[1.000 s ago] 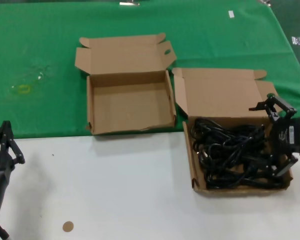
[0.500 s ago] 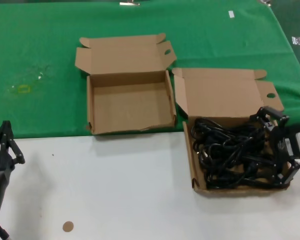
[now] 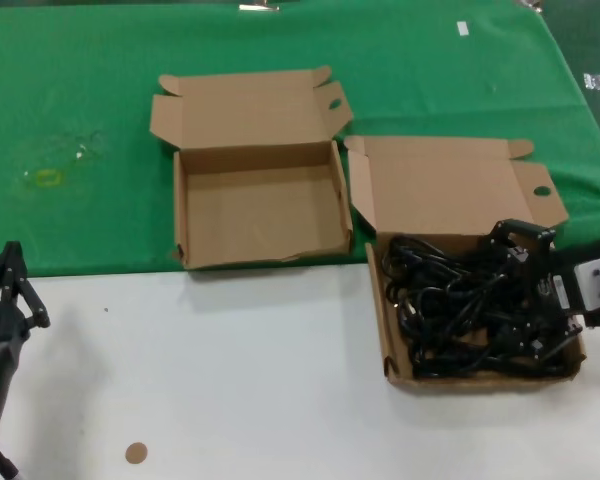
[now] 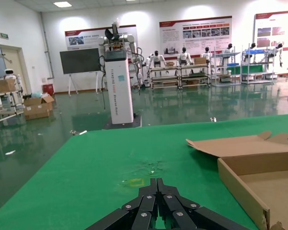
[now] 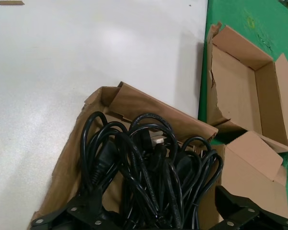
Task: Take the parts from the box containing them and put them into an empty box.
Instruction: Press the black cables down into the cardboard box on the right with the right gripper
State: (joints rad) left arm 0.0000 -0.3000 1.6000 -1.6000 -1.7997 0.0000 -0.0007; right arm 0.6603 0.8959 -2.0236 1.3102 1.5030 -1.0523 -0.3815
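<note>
Black cables lie tangled in the long box at the near right of the table. The right hand sits down among them, fingers spread wide. It should close on one thick bundle, then lift slowly so loops shed. The empty box waits left; the left hand, pressed together, idles near left.

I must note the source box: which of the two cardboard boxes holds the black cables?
The longer box by the right gripper, on the white table; the squarish box on the green cloth is empty.
</note>
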